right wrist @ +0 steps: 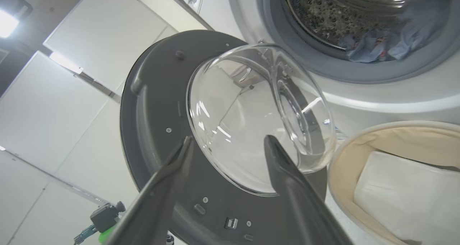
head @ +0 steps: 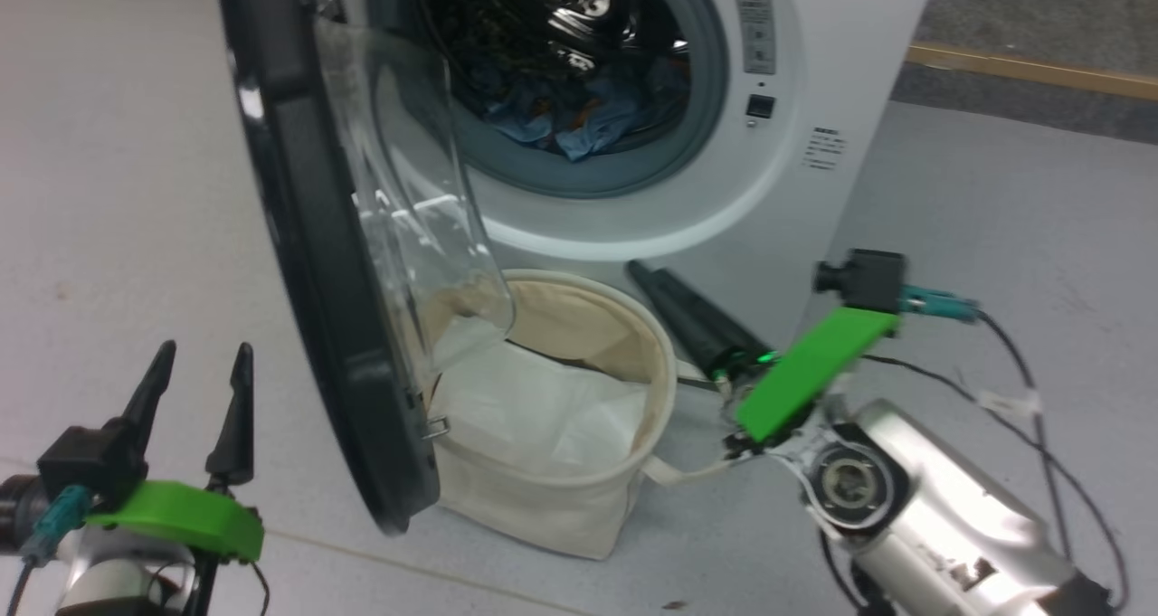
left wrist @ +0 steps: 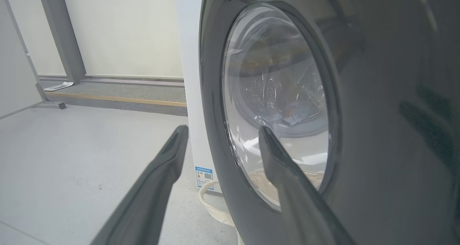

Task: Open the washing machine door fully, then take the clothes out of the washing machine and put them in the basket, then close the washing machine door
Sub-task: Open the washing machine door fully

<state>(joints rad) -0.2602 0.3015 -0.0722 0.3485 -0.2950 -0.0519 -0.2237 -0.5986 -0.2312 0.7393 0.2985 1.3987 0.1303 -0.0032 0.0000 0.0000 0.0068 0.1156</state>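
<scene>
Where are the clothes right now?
In the head view the clothes lie low inside the washing machine, upper centre, right of the open washing machine door and above the basket on the floor.

Pale grey floor (left wrist: 72, 158), white wall (left wrist: 125, 29), grey upright post (left wrist: 61, 32), wooden floor strip (left wrist: 115, 98), bright overhead light (right wrist: 5, 22).
</scene>
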